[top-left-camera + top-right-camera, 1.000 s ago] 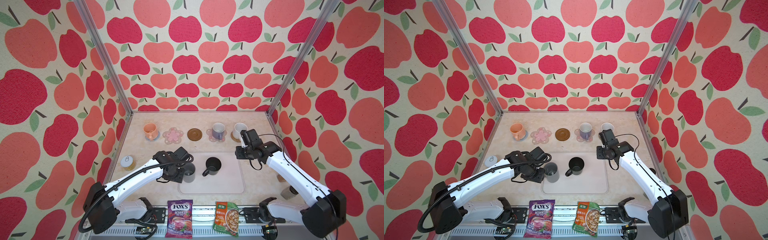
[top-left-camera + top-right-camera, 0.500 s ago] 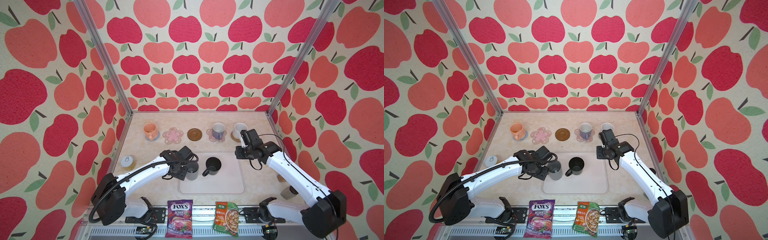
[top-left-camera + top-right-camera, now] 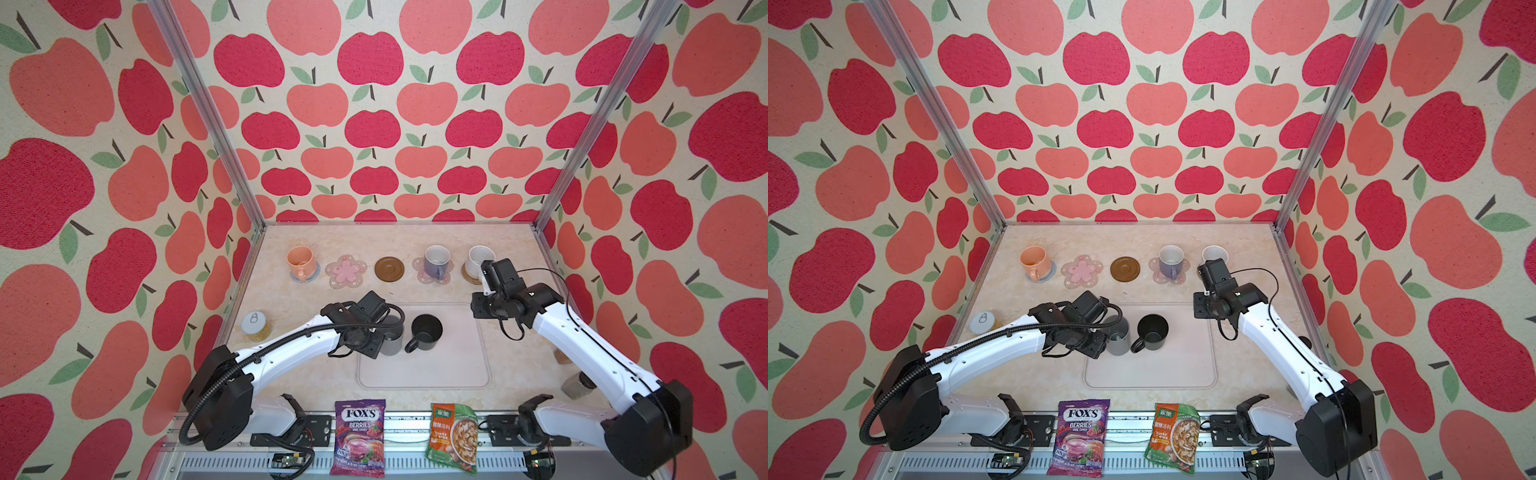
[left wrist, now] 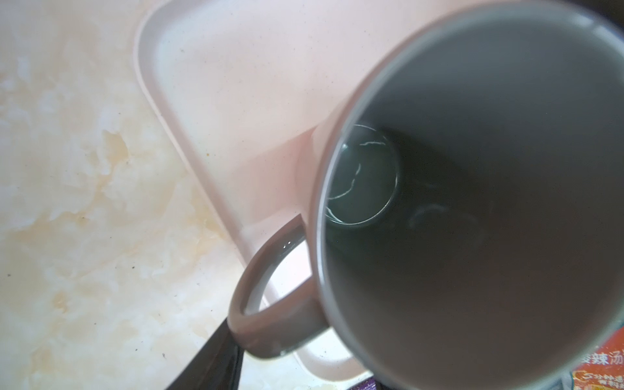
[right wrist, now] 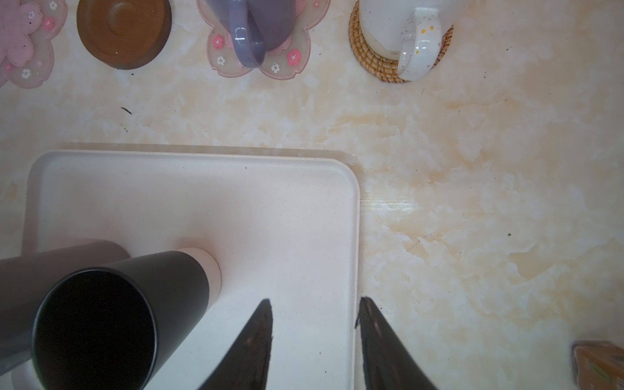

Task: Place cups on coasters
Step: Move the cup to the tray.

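- Left gripper [image 3: 376, 338]: positioned at the grey mug [image 3: 392, 340]. In the left wrist view one finger [image 4: 216, 358] shows just beside the mug's handle and the other is hidden. Whether the jaws clamp the mug cannot be told.
- Right gripper [image 5: 314, 304]: jaws apart and holding nothing, above the tray [image 3: 457, 365] at its right edge.
- Grey mug: on the tray near its far left corner, just beside the black mug [image 3: 426, 332].
- Black mug: upright on the tray.
- Peach mug [image 3: 300, 259]: on the blue-grey coaster [image 3: 314, 275].
- Lavender mug [image 3: 436, 259]: on a flower coaster [image 3: 420, 272].
- White mug [image 3: 478, 257]: on the rattan coaster [image 3: 469, 277].
- Bare flower coaster [image 3: 345, 271] and brown coaster [image 3: 389, 269]: no mug on either. They lie side by side between the peach and lavender mugs.
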`<state>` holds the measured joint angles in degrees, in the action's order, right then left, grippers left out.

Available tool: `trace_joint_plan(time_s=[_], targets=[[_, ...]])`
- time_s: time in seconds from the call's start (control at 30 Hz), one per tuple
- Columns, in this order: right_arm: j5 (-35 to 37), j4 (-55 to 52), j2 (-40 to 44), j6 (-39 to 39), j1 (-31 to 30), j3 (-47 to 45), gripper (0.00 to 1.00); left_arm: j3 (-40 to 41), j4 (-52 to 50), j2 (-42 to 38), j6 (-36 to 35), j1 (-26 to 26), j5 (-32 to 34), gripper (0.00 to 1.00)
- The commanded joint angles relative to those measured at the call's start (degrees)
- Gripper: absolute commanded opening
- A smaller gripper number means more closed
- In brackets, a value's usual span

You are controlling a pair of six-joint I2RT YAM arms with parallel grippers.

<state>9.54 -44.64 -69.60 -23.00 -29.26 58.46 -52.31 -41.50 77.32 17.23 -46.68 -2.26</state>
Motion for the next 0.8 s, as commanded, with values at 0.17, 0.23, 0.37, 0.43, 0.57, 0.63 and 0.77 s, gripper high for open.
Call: trace_joint_plan(time_s=[0.17, 0.23, 0.37, 0.43, 0.57, 0.63, 0.77], targets=[[0.6, -1.7, 0.8, 0.5, -0.3, -0.6, 0.45, -0.9, 0.0, -0.6, -4.0, -1.4, -5.3, 0.58], [0.6, -1.8, 0.7, 0.5, -0.3, -0.5, 0.46, -1.4, -1.4, -0.8, -4.2, -2.1, -6.2, 0.58], [0.6, -1.8, 0.8, 0.4, -0.3, -0.4, 0.46, -3.1, -4.3, -1.2, -3.5, -3.1, -7.2, 0.57], [0.3, -1.6, 0.5, 0.2, -0.3, -0.4, 0.46, -3.8, -5.0, -1.9, -3.6, -3.4, -6.2, 0.57], [-0.8, -1.4, 0.3, -0.1, -0.3, -0.2, 0.46, -4.2, -6.8, -3.4, -4.2, -3.3, 0.2, 0.57], [-0.5, -1.6, 0.7, -0.1, -0.3, -0.1, 0.46, -4.3, -7.5, -3.9, -4.4, -3.4, 3.4, 0.57], [-0.2, -1.9, 1.3, -0.2, -0.3, -0.3, 0.46, -2.7, -5.3, -5.1, -6.0, -3.1, 4.4, 0.57]])
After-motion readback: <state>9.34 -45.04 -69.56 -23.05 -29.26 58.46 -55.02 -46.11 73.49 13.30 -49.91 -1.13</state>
